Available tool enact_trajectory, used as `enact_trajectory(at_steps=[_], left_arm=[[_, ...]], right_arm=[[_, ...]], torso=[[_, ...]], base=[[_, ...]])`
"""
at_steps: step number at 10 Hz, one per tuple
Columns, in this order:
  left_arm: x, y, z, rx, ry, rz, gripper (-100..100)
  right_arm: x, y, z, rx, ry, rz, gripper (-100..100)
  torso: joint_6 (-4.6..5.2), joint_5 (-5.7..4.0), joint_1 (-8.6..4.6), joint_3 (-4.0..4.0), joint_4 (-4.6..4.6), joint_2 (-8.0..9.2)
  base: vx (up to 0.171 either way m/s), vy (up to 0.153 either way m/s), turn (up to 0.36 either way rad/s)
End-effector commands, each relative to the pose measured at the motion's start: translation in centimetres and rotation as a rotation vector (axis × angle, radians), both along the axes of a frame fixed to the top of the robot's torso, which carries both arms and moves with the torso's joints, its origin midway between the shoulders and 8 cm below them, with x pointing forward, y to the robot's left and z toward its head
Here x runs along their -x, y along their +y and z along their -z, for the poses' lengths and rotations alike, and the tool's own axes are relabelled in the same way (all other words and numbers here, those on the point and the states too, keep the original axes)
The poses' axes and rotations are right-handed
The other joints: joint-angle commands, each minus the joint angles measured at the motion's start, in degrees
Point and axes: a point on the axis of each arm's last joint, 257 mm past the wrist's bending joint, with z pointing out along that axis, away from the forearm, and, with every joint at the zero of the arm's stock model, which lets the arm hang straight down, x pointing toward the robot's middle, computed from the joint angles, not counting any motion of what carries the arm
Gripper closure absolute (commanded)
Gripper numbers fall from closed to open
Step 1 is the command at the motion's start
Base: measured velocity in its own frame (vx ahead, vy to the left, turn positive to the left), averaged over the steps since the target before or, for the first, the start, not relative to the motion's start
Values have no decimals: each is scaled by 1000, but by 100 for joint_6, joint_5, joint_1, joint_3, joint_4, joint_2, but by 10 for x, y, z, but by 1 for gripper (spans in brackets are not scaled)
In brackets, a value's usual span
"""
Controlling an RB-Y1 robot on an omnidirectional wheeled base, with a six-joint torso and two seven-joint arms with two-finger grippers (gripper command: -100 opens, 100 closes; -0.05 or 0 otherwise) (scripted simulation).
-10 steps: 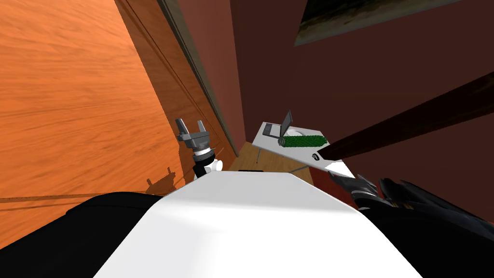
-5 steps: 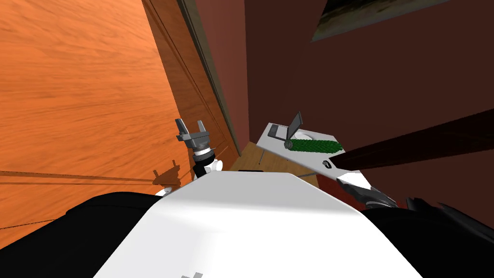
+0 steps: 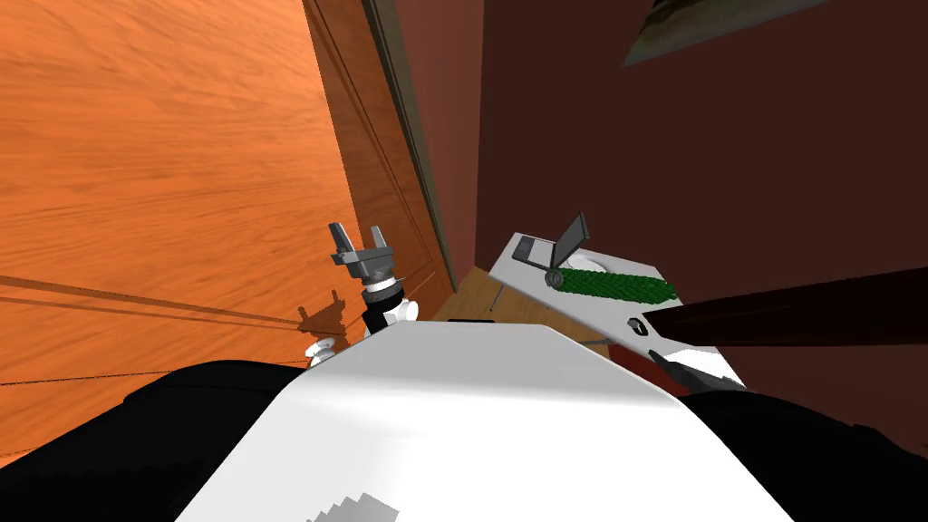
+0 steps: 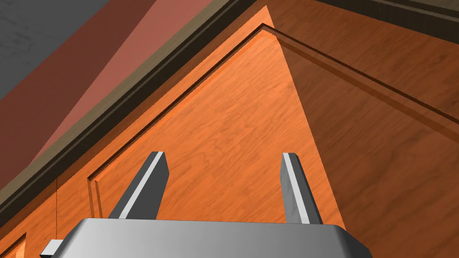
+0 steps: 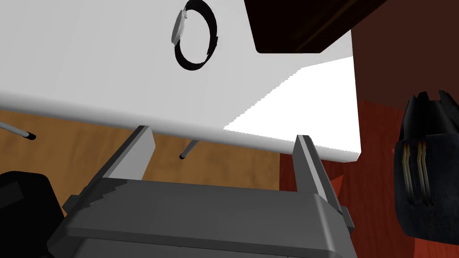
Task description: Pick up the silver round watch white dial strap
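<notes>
- White desk (image 5: 89, 67) stands against a dark red wall (image 3: 725, 163). The watch (image 5: 179, 27) lies on it towards the near end, its dark strap curled into a ring and its pale round case at one side of the loop.
- Right gripper (image 5: 223, 133) hangs just short of the desk's front edge and seemingly above the level of the top. Its fingers are apart with nothing between them, and the watch is well ahead of them.
- By my reading, the step in hand is the approach. The hand should stay clear of the edge and travel in over the top — otherwise the fingers may knock the rim.
- One dark brown slab (image 5: 309, 22) overhangs the desk just beside the watch, so headroom looks tight there. Coming in from the open side seems safer.
- For the grip, pinching across the case or a section of strap looks best — the loop seems thin and could skid on the smooth top.
- Left gripper (image 3: 358, 231) is raised towards the orange wood panel (image 4: 233, 112), fingers apart, and has no part in this.
</notes>
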Motion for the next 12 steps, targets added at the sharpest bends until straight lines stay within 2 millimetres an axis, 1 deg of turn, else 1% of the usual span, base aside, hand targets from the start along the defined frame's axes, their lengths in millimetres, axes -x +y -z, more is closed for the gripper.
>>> enact_trajectory(at_steps=[1, 3, 4, 5, 6, 7, 8, 9, 10, 12], left_arm=[[0, 0, 0, 0, 0, 0, 0], [0, 0, 0, 0, 0, 0, 0], [0, 0, 0, 0, 0, 0, 0], [0, 0, 0, 0, 0, 0, 0], [0, 0, 0, 0, 0, 0, 0], [0, 0, 0, 0, 0, 0, 0], [0, 0, 0, 0, 0, 0, 0], [0, 0, 0, 0, 0, 0, 0], [0, 0, 0, 0, 0, 0, 0], [0, 0, 0, 0, 0, 0, 0]], right_arm=[[22, -4, 4, -65, -10, 69, -100], [21, -4, 4, -74, -20, 75, -100], [39, -7, 8, -124, -25, 129, -100], [57, -8, 10, -172, -32, 182, -100], [56, -8, 10, -178, -40, 187, -100], [72, -9, 13, -221, -45, 236, -100], [71, -8, 13, -231, -58, 242, -100], [87, -8, 15, -269, -62, 288, -100], [86, -8, 15, -276, -72, 293, -100], [112, -5, 18, -355, -100, 382, -100]], torso=[[0, 0, 0, 0, 0, 0], [1, -1, -2, 1, 0, 1], [2, -2, -5, 4, 2, 7], [-2, -1, -2, 2, 1, 2], [-4, 0, -2, -3, -1, -6], [0, -2, -8, -1, 0, -2], [-2, -2, -7, 0, 0, -1], [2, -2, -6, 1, 1, 2], [0, -2, -6, 1, 1, 2], [0, -2, -7, 1, 1, 1]], base=[[22, 3, 193], [7, -10, 74], [19, 1, 151], [43, -5, 350], [21, -21, 172], [19, -16, 201], [12, -16, 88], [15, -17, 155], [12, -19, 108], [22, -23, 219]])
